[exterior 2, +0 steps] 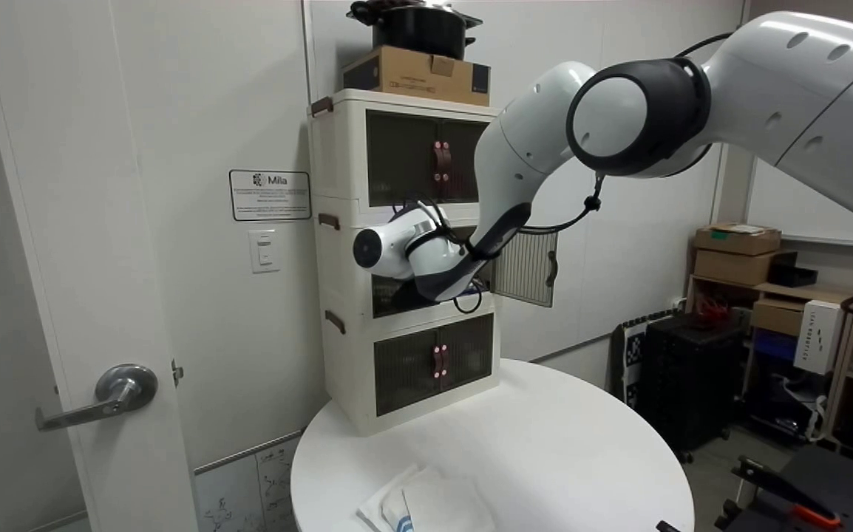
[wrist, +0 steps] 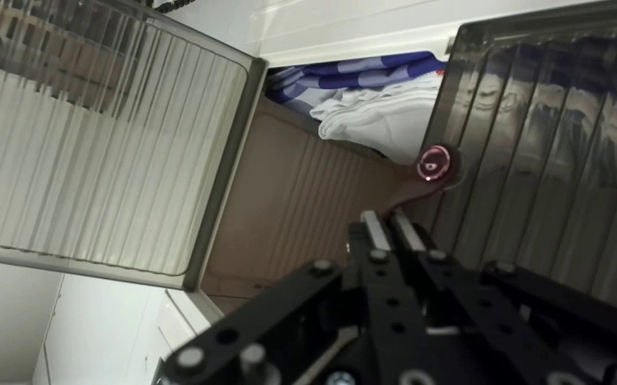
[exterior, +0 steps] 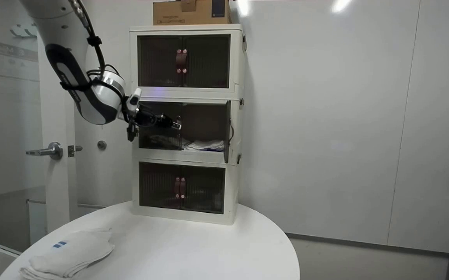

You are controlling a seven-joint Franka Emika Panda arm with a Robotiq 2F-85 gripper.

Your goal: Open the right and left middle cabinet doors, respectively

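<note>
One cabinet (exterior: 187, 94), right middle door (exterior 2: 522, 270) open, folded cloths (wrist: 391, 112) inside

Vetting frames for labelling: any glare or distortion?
In an exterior view, two glare spots high on the white wall panel; in the wrist view, the smoky ribbed left middle door optically warps the folded blue and white cloths partly behind it.

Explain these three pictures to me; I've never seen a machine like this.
The machine is a robot arm ending in a gripper. Two pictures come from cameras standing apart from it; the third, roughly upside down, is from a camera on its wrist. On the round table are a tall cabinet and folded white cloth. The gripper is closed on the reddish handle of the left middle door, which looks shut. The right middle door is open, showing more cloth inside.
</note>
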